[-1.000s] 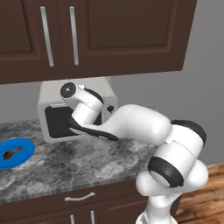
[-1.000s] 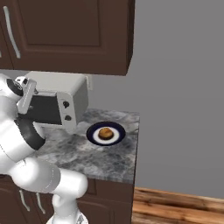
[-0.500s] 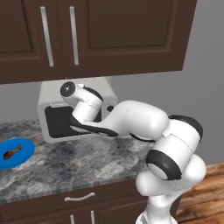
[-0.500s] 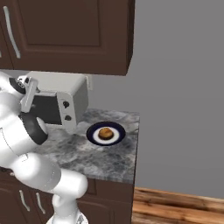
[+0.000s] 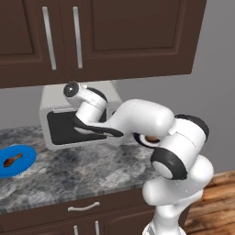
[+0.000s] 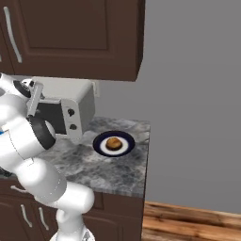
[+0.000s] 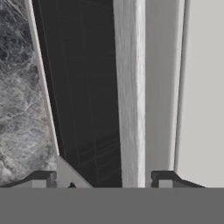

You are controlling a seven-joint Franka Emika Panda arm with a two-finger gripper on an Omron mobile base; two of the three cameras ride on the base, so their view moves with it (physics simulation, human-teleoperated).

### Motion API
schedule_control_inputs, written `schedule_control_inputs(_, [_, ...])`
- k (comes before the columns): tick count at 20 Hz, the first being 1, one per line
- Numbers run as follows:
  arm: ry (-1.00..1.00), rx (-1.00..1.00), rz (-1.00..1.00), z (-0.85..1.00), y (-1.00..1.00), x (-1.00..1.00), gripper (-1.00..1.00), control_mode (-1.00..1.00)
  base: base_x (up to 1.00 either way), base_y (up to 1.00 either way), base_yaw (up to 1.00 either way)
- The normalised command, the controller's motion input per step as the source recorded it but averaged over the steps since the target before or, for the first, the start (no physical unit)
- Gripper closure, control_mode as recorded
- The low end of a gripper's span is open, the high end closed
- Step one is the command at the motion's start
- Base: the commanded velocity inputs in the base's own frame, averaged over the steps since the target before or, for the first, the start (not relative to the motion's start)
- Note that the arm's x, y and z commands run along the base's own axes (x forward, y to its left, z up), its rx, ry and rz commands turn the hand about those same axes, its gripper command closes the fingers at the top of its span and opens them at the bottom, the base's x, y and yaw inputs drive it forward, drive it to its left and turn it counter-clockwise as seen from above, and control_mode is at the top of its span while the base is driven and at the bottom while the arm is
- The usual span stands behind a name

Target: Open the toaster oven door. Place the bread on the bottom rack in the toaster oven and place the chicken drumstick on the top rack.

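We have our hand up against the front of the toaster oven (image 5: 78, 114), which sits on the granite bench (image 5: 69, 170) under the dark wall cabinets (image 5: 92, 36). The toaster oven door (image 5: 73, 126) looks shut, its dark glass upright in the pale frame. In the hand view a brushed silver bar (image 7: 129, 87) runs between our fingers (image 7: 43, 178), and we take it for the door handle. The fingers stand apart on either side of that bar; whether they have begun to pinch it we cannot tell, since their pads sit at the very bottom of the picture.

The bread (image 6: 112, 143) lies on a dark plate (image 6: 100, 147) on the bench, just beside the oven's knob side. The chicken drumstick (image 5: 12, 160) lies on a blue plate (image 5: 27, 158) at the other end of the bench, well apart from the oven. Wire shelves show faintly behind the glass, though we cannot separate top from bottom.

What worries us from here:
- If the fingers close off-centre on the bar, they may slip off as we pull.
- The door hinges along its lower edge, so a straight pull instead of an arc down could strain the grip or drag the whole oven forward.
- Our elbow is raised and clear of the dark plate, but a wide swing could knock the bread.
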Motion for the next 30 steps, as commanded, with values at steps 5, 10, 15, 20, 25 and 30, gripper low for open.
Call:
schedule_control_inputs(5, [0.0, -0.02, 0.0, -0.1, 0.08, 0.23, -1.0, -1.0, 0.0, 0.0, 0.0])
schedule_control_inputs(10, [0.0, -0.03, 0.0, -0.18, 0.1, 0.05, -1.0, -1.0, 0.0, 0.0, 0.0])
schedule_control_inputs(15, [0.01, -0.01, 0.0, -0.31, 0.12, -0.01, -1.0, -1.0, 0.0, 0.0, 0.0])
schedule_control_inputs(20, [0.0, 0.0, 0.0, -0.27, 0.09, 0.0, -1.0, -1.0, 0.0, 0.0, 0.0])
schedule_control_inputs(25, [0.0, -0.01, 0.0, -0.33, 0.17, -0.08, -1.0, -1.0, 0.0, 0.0, 0.0])
schedule_control_inputs(30, [0.0, 0.0, 0.0, -0.29, 0.12, -0.05, -1.0, -1.0, 0.0, 0.0, 0.0])
